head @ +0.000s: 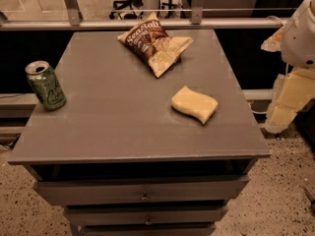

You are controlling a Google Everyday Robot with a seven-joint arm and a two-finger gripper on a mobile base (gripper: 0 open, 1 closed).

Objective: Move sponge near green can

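The sponge (194, 103), a pale yellow foam block with wavy edges, lies flat on the right part of the grey table top (118, 122). The green can (46, 85) stands upright near the table's left edge, far from the sponge. My gripper (288, 102) hangs off the right side of the table, beyond its edge, at about the sponge's height in the picture. It is apart from the sponge and holds nothing that I can see.
A brown and cream chip bag (153, 43) lies at the back middle of the table. The table has drawers (142, 195) at the front. A metal rail (147, 23) runs behind the table.
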